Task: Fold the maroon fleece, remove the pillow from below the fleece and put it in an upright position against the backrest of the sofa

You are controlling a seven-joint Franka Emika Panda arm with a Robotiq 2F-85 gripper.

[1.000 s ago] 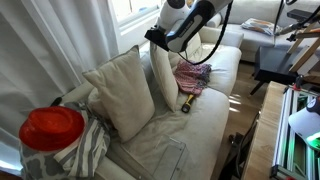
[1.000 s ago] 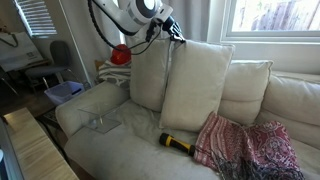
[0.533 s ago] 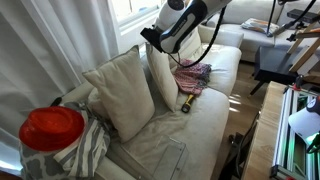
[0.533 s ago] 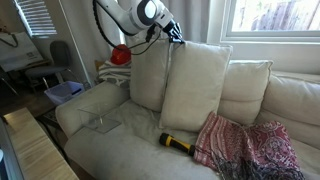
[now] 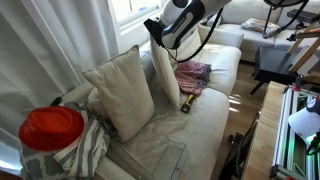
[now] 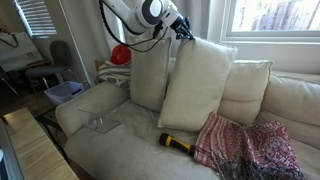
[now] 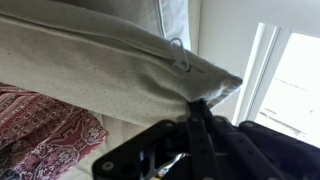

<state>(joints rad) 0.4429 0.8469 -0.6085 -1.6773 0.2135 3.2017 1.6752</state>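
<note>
Plain off-white square throw pillow [image 6: 200, 85]: near upright on seat, tilted, beside larger plump off-white pillow [image 6: 148, 72], in front of cream-white upholstered sofa backrest [image 6: 292, 100]. Top corner pinched between jaws of black Robotiq gripper [image 6: 183, 31]; pinch clear in wrist view. Maroon patterned fleece [image 6: 245, 148] bunched on seat nearby, clear of pillow. Likely final step: propping. Next: lean back onto backrest, let go, lift away without dragging.
</note>
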